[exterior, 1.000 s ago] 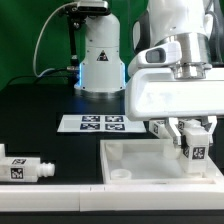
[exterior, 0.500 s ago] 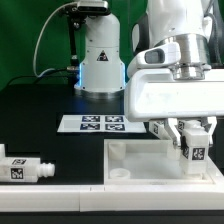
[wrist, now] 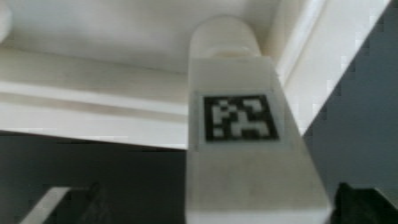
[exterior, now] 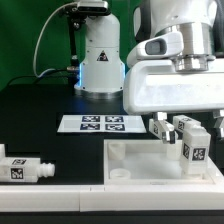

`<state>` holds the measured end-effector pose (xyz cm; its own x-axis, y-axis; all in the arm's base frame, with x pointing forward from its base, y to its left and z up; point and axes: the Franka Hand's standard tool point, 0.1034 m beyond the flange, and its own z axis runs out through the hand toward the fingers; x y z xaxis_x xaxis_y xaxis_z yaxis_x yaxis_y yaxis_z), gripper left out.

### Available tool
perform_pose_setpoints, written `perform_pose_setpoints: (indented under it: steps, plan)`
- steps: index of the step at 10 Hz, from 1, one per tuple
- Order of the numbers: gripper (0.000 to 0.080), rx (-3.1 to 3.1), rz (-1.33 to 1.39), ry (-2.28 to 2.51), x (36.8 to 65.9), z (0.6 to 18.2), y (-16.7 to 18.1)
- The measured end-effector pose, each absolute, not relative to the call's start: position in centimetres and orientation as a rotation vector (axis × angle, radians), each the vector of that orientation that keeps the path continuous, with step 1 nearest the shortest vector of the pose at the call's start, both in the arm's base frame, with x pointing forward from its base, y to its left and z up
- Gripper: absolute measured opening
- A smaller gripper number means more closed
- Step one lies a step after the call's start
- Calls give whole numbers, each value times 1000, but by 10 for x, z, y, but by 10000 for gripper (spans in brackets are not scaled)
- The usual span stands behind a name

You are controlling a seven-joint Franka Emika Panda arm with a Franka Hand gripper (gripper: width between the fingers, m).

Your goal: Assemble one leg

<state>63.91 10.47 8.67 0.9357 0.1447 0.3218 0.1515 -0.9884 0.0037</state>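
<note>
Leg upright in the panel, claw spread above it

Nearest lies a spare chunky white plastic peg [exterior: 25,169] on its side on the black tabletop [exterior: 40,110]. Beyond it, the short white tagged plastic leg [exterior: 194,152] [wrist: 235,120] stands with its long axis vertical in the large flat white square panel with raised rim [exterior: 135,160], at the exterior view's right. The claw [exterior: 187,127] hovers directly over the leg's top, fingers apart on either side, gripping nothing. Farther back lies the marker board [exterior: 100,124].
</note>
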Motion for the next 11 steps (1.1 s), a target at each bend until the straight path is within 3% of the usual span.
perform_pose_setpoints:
  steps: [3, 5, 6, 7, 8, 9, 11]
  plan:
    - [649, -3099, -190, -193, 642, 85, 110]
    - [649, -3099, -157, -134, 641, 80, 109]
    - [508, -3098, -158, -113, 641, 81, 110]
    - [508, -3099, -158, -115, 641, 80, 110]
    - [369, -3098, -157, -58, 641, 80, 110]
    - [284, -3094, -154, 46, 641, 80, 110]
    - [284, -3082, -152, 219, 641, 80, 110]
